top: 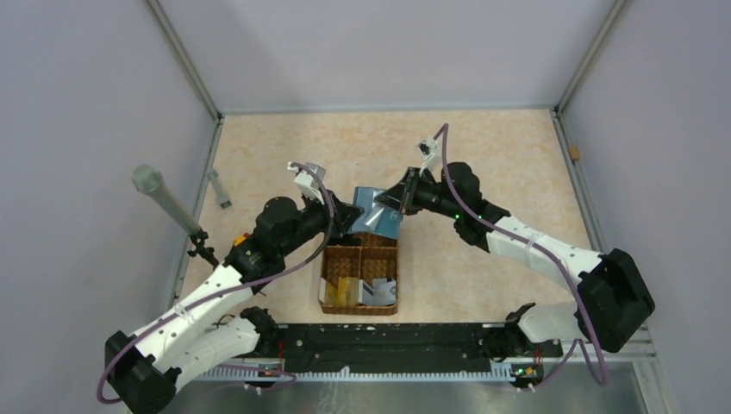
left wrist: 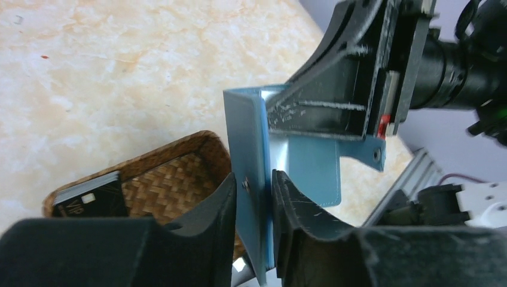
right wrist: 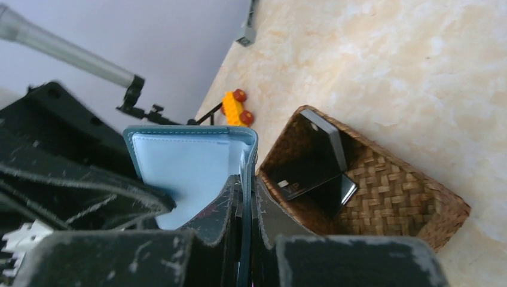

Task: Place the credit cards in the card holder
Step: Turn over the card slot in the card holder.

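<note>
Card holder (right wrist: 185, 161) spread open, left claw (left wrist: 254, 179) slightly open, right claw (right wrist: 246, 179) clamping a flap

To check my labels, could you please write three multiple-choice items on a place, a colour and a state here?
1. Where is the card holder? A lying flat, untouched; B held in the air by the wicker basket's far end; C inside the basket.
2. Its inner face is: A red; B black; C light blue.
3. The left gripper is: A shut on the card holder; B open; C out of view.
Answers: B, the right gripper grips it, off the table; C, the right wrist view shows pale blue lining; B, its fingers are slightly apart around one flap.
</note>
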Tool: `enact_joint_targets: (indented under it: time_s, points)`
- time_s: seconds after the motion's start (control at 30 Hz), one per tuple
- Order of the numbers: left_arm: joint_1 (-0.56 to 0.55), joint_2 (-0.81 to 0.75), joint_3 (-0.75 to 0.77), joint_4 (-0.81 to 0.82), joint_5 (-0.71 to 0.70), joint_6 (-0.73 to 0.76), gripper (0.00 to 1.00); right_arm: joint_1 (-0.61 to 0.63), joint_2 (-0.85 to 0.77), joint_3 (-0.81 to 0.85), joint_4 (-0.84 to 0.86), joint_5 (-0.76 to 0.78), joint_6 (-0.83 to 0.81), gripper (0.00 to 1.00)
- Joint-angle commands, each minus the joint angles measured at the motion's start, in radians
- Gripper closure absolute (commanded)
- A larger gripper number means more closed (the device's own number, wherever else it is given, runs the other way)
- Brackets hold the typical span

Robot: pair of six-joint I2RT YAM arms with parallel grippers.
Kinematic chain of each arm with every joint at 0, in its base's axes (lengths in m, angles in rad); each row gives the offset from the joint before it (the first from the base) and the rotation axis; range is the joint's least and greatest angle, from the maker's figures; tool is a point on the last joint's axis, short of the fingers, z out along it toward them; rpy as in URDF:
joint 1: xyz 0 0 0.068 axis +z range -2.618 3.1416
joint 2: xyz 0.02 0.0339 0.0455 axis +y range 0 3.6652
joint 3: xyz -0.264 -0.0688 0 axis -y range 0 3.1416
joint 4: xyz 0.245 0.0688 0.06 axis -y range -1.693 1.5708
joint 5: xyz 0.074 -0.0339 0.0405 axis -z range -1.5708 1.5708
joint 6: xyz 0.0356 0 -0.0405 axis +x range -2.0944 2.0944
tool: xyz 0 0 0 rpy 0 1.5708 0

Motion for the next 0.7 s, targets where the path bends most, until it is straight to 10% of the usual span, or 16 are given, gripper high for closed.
enact_joint_targets:
  time_s: [0.0, 0.2, 0.4, 0.57, 0.67]
  points:
    - [0.026, -0.024, -0.012, 0.113, 0.061, -0.082, 0.66, -0.015, -0.088, -0.013, 0.145, -0.181, -0.026, 1.0]
    - [0.046, -0.019, -0.015, 0.134, 0.127, -0.108, 0.59, -0.027, -0.168, -0.032, 0.132, -0.237, -0.069, 1.0]
    - [0.053, -0.041, -0.018, 0.127, 0.15, -0.105, 1.0, -0.034, -0.228, 0.001, -0.051, -0.137, -0.193, 0.97]
    - [0.067, -0.062, 0.012, -0.017, 0.002, -0.05, 1.0, -0.035, -0.262, 0.06, -0.308, 0.128, -0.291, 0.47]
    - [0.069, -0.023, 0.065, -0.118, -0.037, -0.035, 1.0, -0.035, -0.295, 0.069, -0.317, 0.174, -0.294, 0.34]
